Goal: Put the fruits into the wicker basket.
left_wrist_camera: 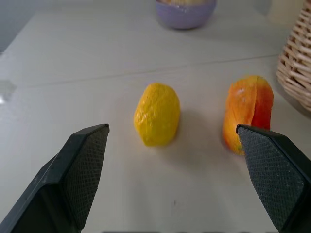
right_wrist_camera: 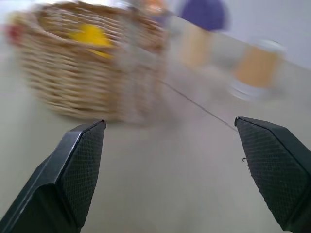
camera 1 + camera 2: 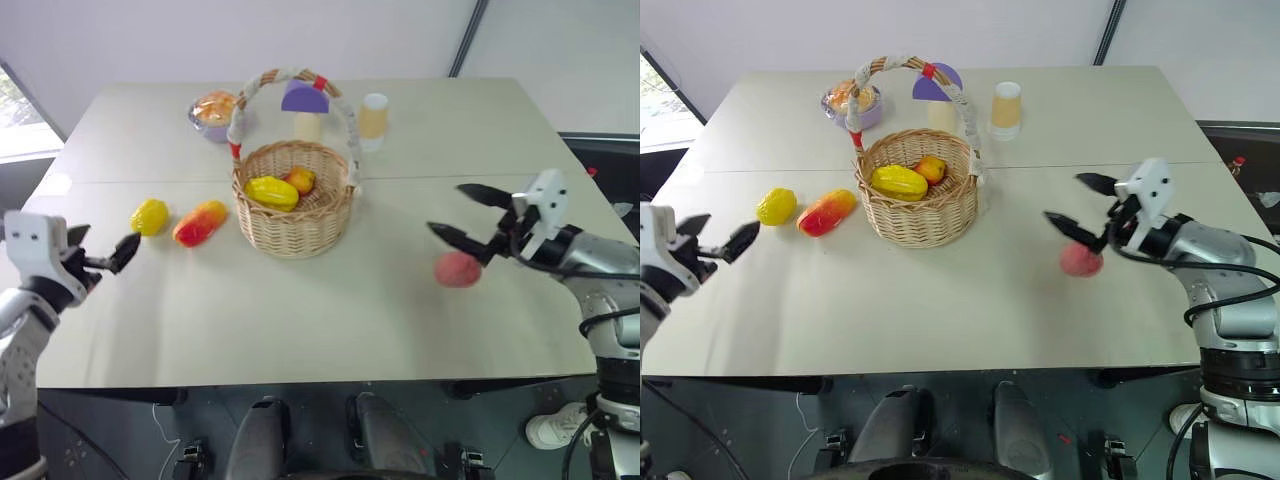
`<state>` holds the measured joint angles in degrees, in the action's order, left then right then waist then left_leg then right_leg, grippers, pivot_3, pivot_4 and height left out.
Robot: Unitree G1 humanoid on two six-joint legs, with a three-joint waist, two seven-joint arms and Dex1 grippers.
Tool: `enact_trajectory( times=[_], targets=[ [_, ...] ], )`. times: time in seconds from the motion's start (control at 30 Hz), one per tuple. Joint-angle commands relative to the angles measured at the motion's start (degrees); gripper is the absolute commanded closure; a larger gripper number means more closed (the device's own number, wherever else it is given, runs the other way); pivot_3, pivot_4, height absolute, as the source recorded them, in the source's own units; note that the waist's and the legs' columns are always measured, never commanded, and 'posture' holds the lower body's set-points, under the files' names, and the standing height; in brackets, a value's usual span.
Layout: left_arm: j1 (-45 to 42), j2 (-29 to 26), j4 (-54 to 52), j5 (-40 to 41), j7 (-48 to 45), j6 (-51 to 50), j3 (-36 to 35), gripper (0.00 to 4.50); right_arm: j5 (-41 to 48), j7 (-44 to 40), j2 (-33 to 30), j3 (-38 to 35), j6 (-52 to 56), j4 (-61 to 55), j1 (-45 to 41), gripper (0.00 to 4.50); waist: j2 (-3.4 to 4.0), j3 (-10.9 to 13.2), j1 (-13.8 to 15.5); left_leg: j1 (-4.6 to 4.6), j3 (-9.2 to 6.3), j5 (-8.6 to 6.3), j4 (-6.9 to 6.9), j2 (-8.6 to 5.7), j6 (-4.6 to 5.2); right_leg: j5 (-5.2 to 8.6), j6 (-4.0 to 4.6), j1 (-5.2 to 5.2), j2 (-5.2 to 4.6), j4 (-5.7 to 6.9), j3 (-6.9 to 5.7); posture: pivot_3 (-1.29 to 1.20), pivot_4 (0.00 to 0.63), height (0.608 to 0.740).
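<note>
The wicker basket stands mid-table with a lumpy yellow fruit and a small orange-red fruit inside. To its left on the table lie another yellow fruit and an elongated red-orange fruit. My left gripper hovers open, short of the pair; its wrist view shows the yellow fruit and the elongated fruit just ahead. A round pink fruit rests on the table at the right. My right gripper is open and empty just above it, pointing toward the basket.
Behind the basket stand a purple bowl with an orange bun, a purple-capped mushroom toy and a paper cup. The table has its front edge close to me, and bare surface stretches between the basket and that edge.
</note>
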<state>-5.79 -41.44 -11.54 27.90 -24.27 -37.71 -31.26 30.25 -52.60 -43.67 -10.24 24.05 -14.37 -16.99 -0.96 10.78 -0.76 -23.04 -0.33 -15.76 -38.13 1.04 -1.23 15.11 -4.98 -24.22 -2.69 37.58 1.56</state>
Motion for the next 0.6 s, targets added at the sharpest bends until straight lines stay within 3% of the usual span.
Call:
enact_trajectory(
  times=[0.03,0.33,0.6],
  targets=[
    [-6.60,-3.03,5.95,-3.26,1.57,-3.30,4.80,0.00,4.20,0.55,1.60,5.45,5.21,-10.59,-2.27,0.07,0.00,0.00,-0.09,0.01,0.00,0.00,0.00,-0.06,0.00,0.00,0.00,0.00,0.03,0.00,-0.01,0.00,0.150,0.740],
    [-30.16,-2.34,34.18,-12.18,2.49,-1.36,16.88,0.00,-1.18,5.54,11.52,19.02,7.43,-12.51,-13.78,0.07,-0.05,0.00,0.02,-0.16,-0.02,0.02,-0.06,-0.12,-0.03,0.00,0.00,-0.20,0.09,0.14,-0.09,0.00,0.150,0.740],
    [-40.39,-1.83,49.61,-17.71,-3.69,1.25,24.73,0.00,-2.34,6.85,14.97,21.36,7.01,-13.69,-15.29,0.07,-0.09,-0.01,-0.12,-0.32,0.02,0.02,-0.11,-0.21,-0.03,0.00,0.00,-0.31,0.03,0.18,-0.16,0.00,0.150,0.740]
  ],
)
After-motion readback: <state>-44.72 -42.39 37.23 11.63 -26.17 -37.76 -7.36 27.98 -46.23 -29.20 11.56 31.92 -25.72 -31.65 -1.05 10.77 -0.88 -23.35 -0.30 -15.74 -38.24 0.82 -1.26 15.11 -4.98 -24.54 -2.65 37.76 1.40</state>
